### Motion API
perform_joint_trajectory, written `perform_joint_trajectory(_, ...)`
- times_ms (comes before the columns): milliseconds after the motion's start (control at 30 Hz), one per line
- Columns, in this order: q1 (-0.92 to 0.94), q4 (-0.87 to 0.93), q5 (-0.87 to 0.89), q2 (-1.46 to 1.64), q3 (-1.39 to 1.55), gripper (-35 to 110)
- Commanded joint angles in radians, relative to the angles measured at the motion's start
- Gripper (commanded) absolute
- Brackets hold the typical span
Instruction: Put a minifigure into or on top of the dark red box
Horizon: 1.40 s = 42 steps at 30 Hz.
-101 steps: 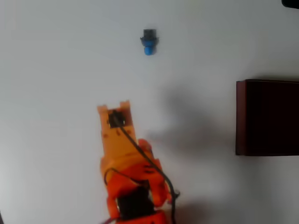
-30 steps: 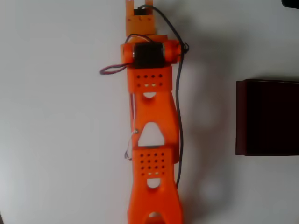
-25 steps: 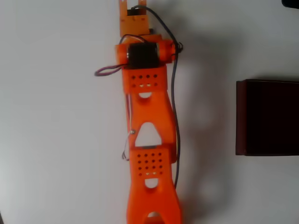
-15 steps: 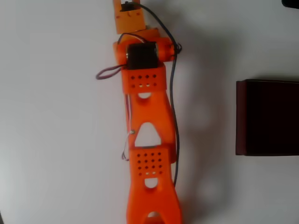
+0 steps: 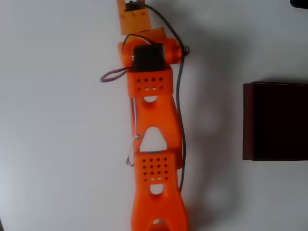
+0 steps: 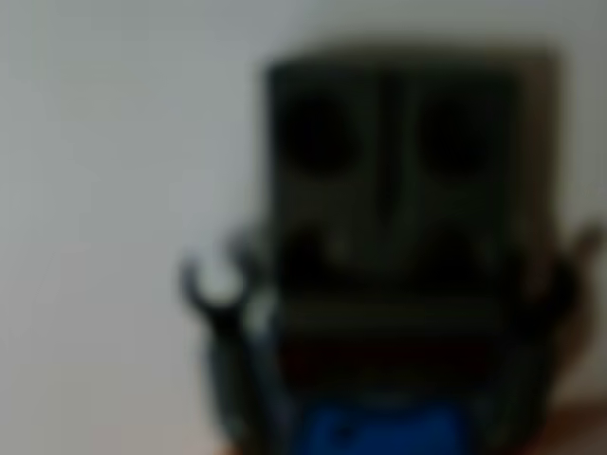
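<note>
Orange, our printed plastic arm (image 5: 153, 144) has stretched up the white table (image 5: 57, 120) and now covers the spot where the tiny blue-and-dark-grey minifigure (image 6: 389, 284) lay, blurred just before the wrist camera, while we cannot tell whether the gripper is closed, and the dark maroon-red rectangular box (image 5: 276, 121) sits unmoved well apart at right.

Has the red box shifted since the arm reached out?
No. In the overhead view the box sits at the same spot against the picture's right edge.

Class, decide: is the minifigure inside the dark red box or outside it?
Outside. The wrist view shows the minifigure close up against pale table, while the dark red box sits apart, right of the arm overhead.
</note>
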Motion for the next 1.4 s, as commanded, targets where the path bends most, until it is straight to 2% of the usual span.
perform_joint_trajectory(0,0.003,0.089,-0.051,0.092,-0.032,0)
perform_joint_trajectory(167,0.133,0.156,-0.357,0.288,-0.021,0)
perform_joint_trajectory(367,0.314,0.158,-0.653,0.64,0.339,0)
perform_joint_trajectory(567,0.545,0.156,-0.871,0.785,0.568,0)
perform_joint_trajectory(867,0.772,0.155,-1.014,0.759,0.617,0)
perform_joint_trajectory(1200,0.836,0.155,-1.019,0.549,0.572,1)
perform_joint_trajectory(1267,0.841,0.155,-0.994,0.545,0.594,9)
perform_joint_trajectory(1367,0.842,0.155,-0.994,0.577,0.618,14)
